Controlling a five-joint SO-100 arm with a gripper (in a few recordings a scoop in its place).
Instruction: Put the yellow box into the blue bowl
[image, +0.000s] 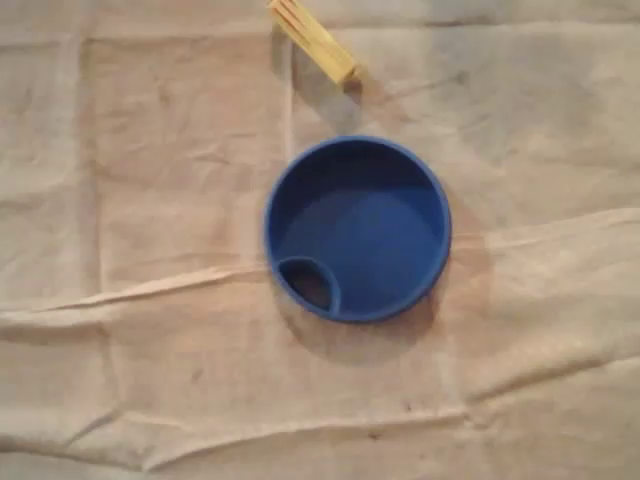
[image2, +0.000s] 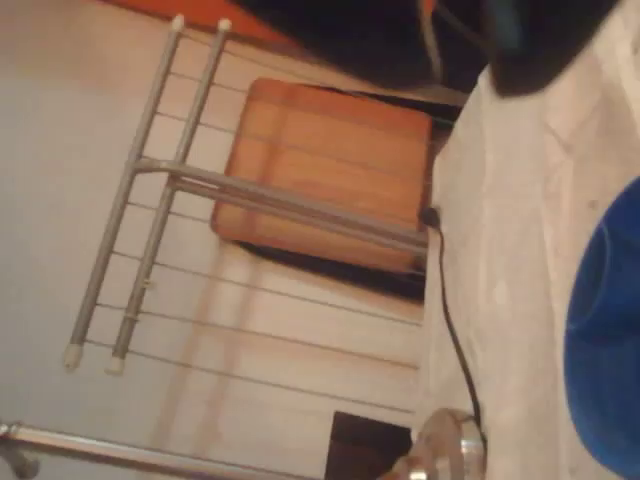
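In the overhead view the blue bowl (image: 357, 228) sits on the cloth near the middle. It holds nothing, and a small round handle loop shows at its lower left rim. The yellow box (image: 313, 40), long and narrow, lies slanted at the top edge of that view, above the bowl and partly cut off by the frame. A soft shadow falls on the cloth just below it. In the wrist view a slice of the blue bowl (image2: 608, 340) shows at the right edge. A dark blurred shape (image2: 540, 40) crosses the top, and I cannot tell what it is.
A wrinkled beige cloth (image: 150, 300) covers the table in the overhead view. In the wrist view the table edge (image2: 440, 300) runs down the picture with a black cable (image2: 448, 320) hanging along it. Beyond it a metal drying rack with thin wires stands on the floor.
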